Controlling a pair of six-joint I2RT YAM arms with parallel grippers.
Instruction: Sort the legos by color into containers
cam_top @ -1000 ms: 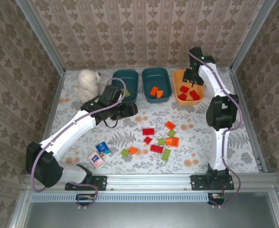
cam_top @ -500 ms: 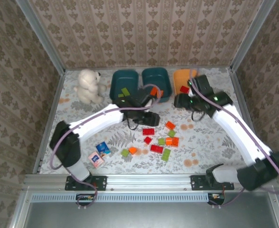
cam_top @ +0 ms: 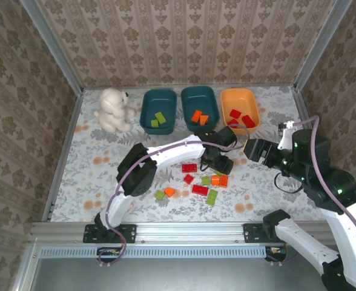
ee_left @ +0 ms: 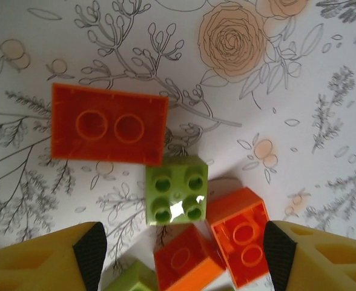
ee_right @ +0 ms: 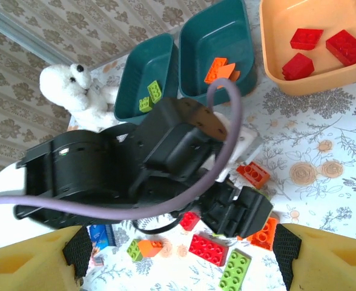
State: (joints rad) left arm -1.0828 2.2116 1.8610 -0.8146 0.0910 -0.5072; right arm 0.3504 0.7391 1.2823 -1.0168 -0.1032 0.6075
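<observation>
you have seven bricks [cam_top: 248, 121] sorted in the far tubs [cam_top: 197, 97], about ten loose mid-table; left gripper [ee_left: 184, 254] and right gripper [ee_right: 183, 248] gape empty.

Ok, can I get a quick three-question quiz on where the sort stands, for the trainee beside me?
1. True or false: the orange plastic tub holds red plastic bricks.
2. What lies in the dark teal plastic tub next to the white plush bear? A red bricks, B light green bricks, C orange bricks.
3. How many bricks lie in the orange tub?
Key: 1 true; 2 B; 3 three.
</observation>
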